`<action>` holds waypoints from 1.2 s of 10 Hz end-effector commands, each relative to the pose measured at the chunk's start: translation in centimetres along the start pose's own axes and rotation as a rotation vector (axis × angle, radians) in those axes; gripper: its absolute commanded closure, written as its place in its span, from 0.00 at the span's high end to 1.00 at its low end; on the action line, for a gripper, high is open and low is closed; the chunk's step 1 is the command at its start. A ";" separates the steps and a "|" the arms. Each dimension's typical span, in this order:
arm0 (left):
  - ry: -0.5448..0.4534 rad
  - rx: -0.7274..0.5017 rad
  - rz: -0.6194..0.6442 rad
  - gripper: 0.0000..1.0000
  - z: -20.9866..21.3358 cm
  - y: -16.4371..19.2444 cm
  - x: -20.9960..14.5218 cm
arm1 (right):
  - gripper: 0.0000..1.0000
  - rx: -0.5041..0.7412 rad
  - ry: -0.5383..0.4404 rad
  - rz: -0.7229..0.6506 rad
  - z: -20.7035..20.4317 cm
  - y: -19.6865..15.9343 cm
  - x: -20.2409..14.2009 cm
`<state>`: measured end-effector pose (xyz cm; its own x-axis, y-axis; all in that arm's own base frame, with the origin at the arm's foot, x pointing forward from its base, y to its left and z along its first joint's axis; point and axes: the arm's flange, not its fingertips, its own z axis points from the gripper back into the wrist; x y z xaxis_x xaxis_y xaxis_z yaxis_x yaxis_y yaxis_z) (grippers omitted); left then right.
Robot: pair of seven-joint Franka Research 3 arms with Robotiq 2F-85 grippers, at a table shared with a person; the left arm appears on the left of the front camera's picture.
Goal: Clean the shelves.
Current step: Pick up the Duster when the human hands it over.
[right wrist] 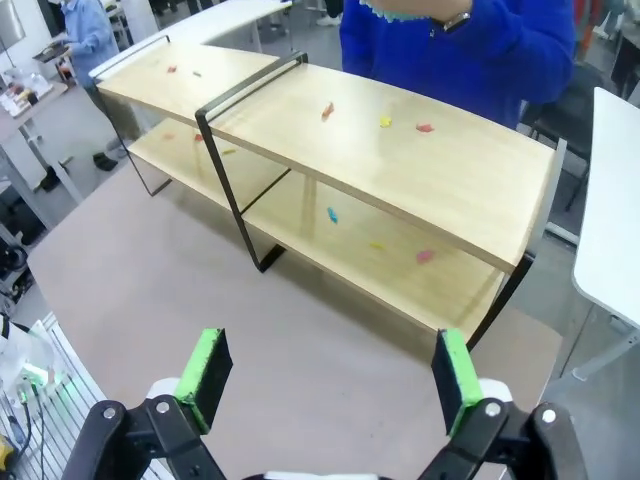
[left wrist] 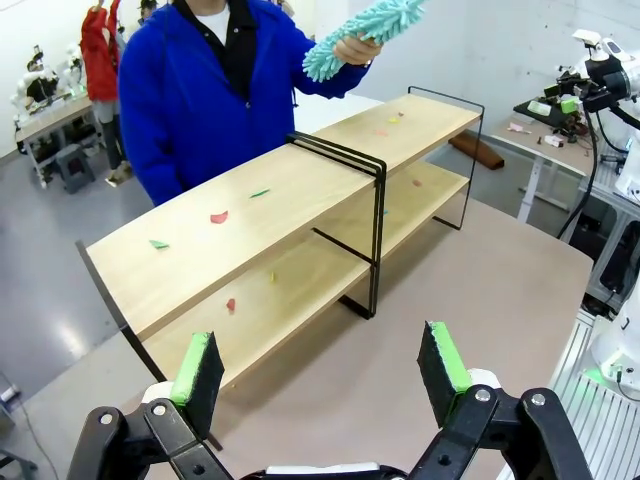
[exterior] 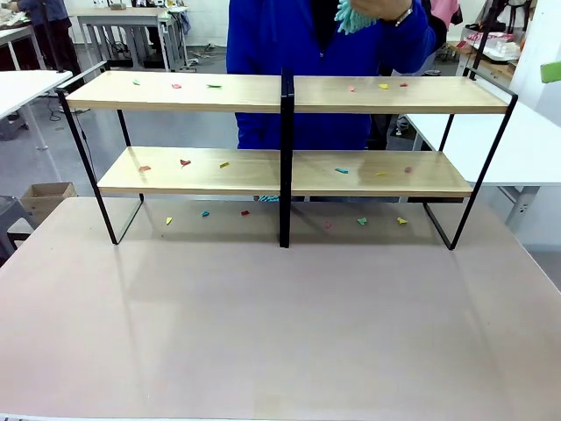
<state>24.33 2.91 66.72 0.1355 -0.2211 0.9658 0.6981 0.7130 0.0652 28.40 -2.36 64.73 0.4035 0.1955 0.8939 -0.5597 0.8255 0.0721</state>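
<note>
We see the shelves [exterior: 245, 92] standing across the far half of the tabletop [exterior: 280, 324], both boards strewn with small coloured scraps [exterior: 214, 86]. From the front, more scraps lie on the tabletop under the rack. The left wrist view gives us the whole fluffy teal duster [left wrist: 362, 35], raised in the person's hand [left wrist: 354, 48] beyond the top board. Our left pincer [left wrist: 318, 348] and right pincer [right wrist: 330, 352] hang released on the near side, grasping nothing.

Teal duster [exterior: 353, 17] cut by front view's top edge; coloured scraps [exterior: 185, 162] on shelves [exterior: 245, 92] too small to identify.
</note>
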 end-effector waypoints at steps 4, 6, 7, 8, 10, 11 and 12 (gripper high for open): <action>0.000 -0.002 0.004 1.00 -0.2 0.1 0.0 | 1.00 0.051 -0.023 -0.053 -1.4 2.2 -1.6; 0.000 -0.002 0.004 1.00 -0.2 0.1 0.0 | 1.00 0.025 -0.023 -0.055 -1.5 2.1 -1.7; 0.000 -0.002 0.004 1.00 -0.2 0.1 0.0 | 1.00 0.043 -0.001 -0.031 -0.7 1.1 0.3; 0.000 -0.002 0.004 1.00 -0.2 0.1 0.0 | 1.00 0.043 -0.001 -0.031 -0.7 1.1 0.3; 0.000 -0.002 0.004 1.00 -0.2 0.1 0.0 | 1.00 0.043 -0.001 -0.031 -0.7 1.1 0.3; 0.000 -0.002 0.004 1.00 -0.2 0.1 0.0 | 1.00 0.043 -0.001 -0.031 -0.7 1.1 0.3; 0.000 -0.002 0.004 1.00 -0.2 0.1 0.0 | 1.00 0.043 -0.001 -0.031 -0.7 1.1 0.3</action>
<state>24.36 2.81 66.71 0.1334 -0.2255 0.9651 0.7009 0.7099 0.0690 28.44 -1.04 64.74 0.4215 0.1703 0.8907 -0.5766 0.8084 0.1182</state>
